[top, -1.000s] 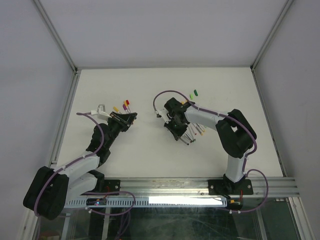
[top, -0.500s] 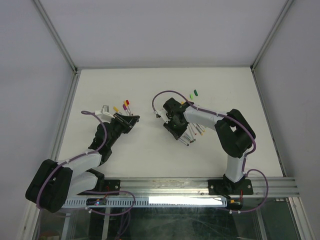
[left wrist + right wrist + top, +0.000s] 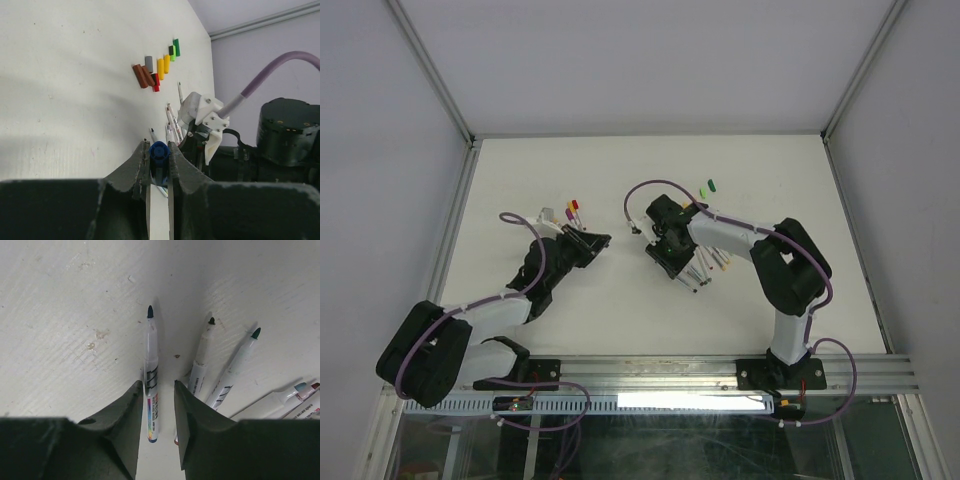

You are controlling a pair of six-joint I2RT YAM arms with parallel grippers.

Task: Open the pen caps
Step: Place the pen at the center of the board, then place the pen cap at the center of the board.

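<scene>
Left gripper [image 3: 590, 242], seen from above, reaches toward the table's middle, just below a small cluster of capped pens. The right gripper [image 3: 665, 252] hangs over the fan of pen barrels [image 3: 705, 265], with two green caps [image 3: 708, 187] beyond it. No tray or cup is in view; everything lies loose on the table [image 3: 620, 170].

From the left wrist, the fingers pinch tight on a blue cap [image 3: 158, 151], probably bound for the row of caps [image 3: 155, 72] lying farther off.

From the right wrist, the jaws stand parted astride an uncapped pen [image 3: 151, 375] lying flat, with a gap on either side, so nothing is held.
</scene>
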